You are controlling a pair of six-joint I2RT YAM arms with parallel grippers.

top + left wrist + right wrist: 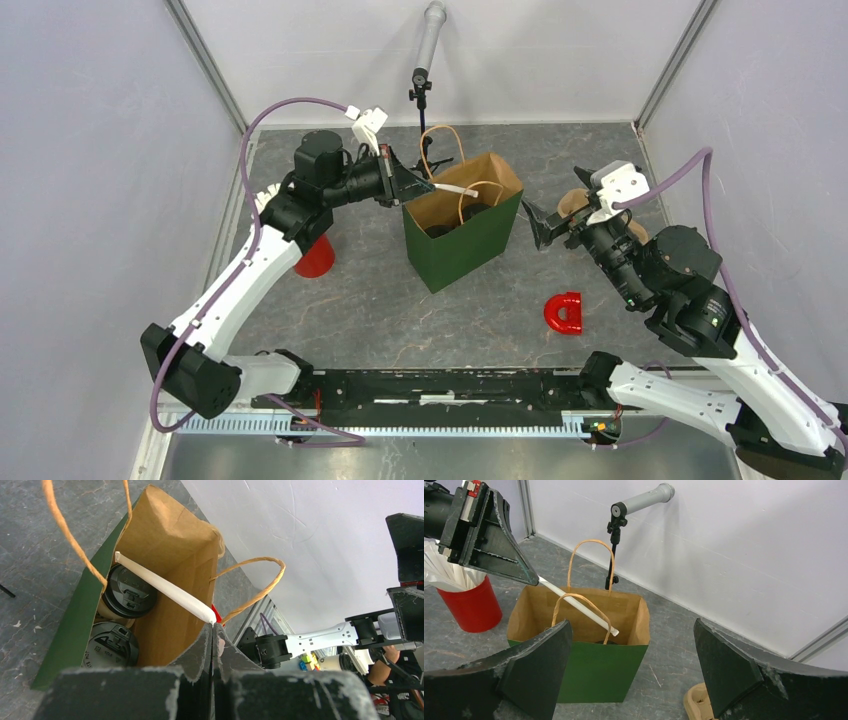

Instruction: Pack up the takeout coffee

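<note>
Where the overhead view gave only dark shapes inside the upright green paper bag (465, 250) at mid-table, looked straight down its brown-lined mouth through the left wrist camera and found the takeout coffee (129, 592), a small cream paper cup with a round black plastic lid, standing low in the bag against its green-sided wall. Found a second lidded cup (111, 645) of the same kind just beside it, contact not clear. From the right wrist, got little more than the bag's front and rim.

Clenched the left gripper (213, 630) fully on one end of a long white paper-wrapped stick (165, 587), above the bag's opening. Slanted the stick across the mouth between the two tan twisted-paper handles (260, 559), far tip at the opposite rim.

Spread the right gripper (533, 225) wide with nothing between its black fingers, just beside the bag's right wall and apart from it.

Showed, most clearly in the right wrist view, the white sticks (441, 572) standing in the round red cup (471, 607) beyond the bag; overhead, hid most of that cup under the left arm. Caught a corner of the brown cardboard cup carrier (696, 702) below the right fingers. Showed only from overhead a red horseshoe-shaped piece (564, 313) lying on the grey stone-patterned table (400, 320), well apart from the bag.
</note>
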